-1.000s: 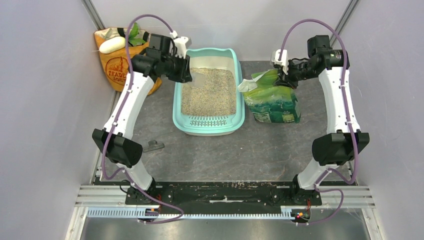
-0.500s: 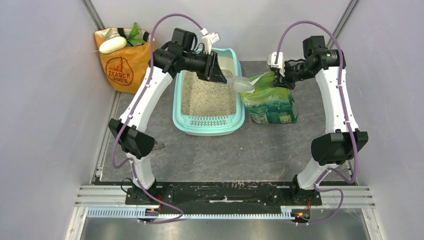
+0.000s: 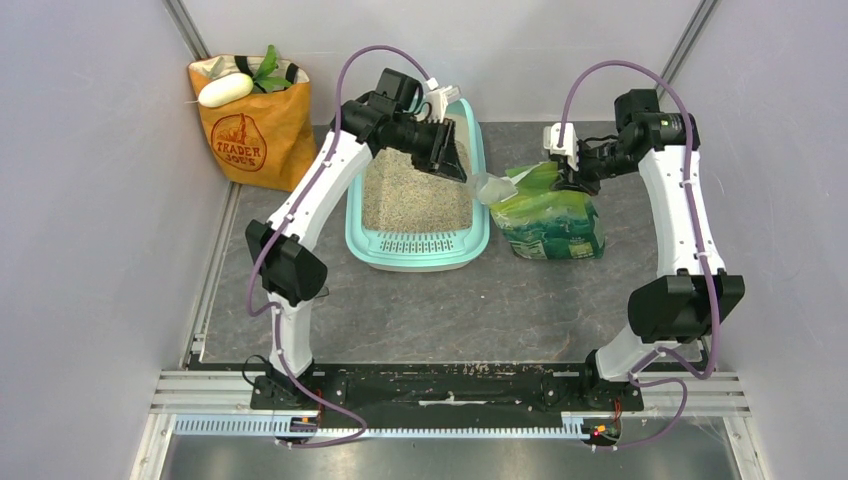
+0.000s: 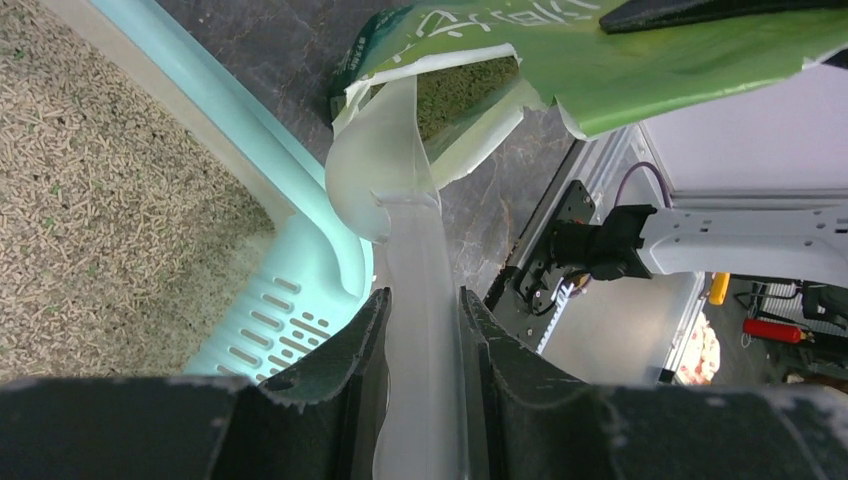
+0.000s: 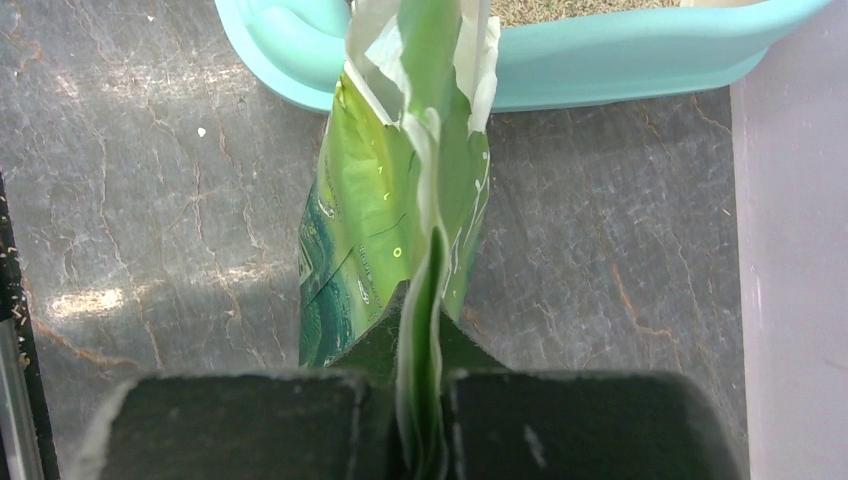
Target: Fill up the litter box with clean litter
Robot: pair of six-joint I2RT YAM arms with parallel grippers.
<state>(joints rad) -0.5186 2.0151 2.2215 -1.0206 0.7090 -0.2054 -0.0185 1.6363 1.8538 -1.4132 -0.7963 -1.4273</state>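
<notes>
- Two arms are working at the far end of the table [image 3: 450, 310]: the left gripper [image 4: 421, 305] is pinching the handle of the clear plastic scoop [image 4: 385, 175], and the right gripper [image 5: 425, 325] is pressing its jaws together on the torn top edge of the green litter bag [image 3: 552, 215].
- Compared with a second ago, the left arm is no longer hanging over the box's left rim; it is reaching across to the right rim, and the scoop's bowl is sitting at the bag's open mouth.
- The bag is leaning slightly differently, with the right arm nudged over.
- The clean litter [image 3: 415, 195] is lying in the litter box [image 3: 356, 235], spreading up to the slotted grate step at the near end.
- The bag is standing just beside the box's right rim, with the scoop crossing above that edge.
- Bare tabletop is stretching from the box to the arm bases; the orange grocery bag [image 3: 250, 135] is sitting apart in the far-left corner.
</notes>
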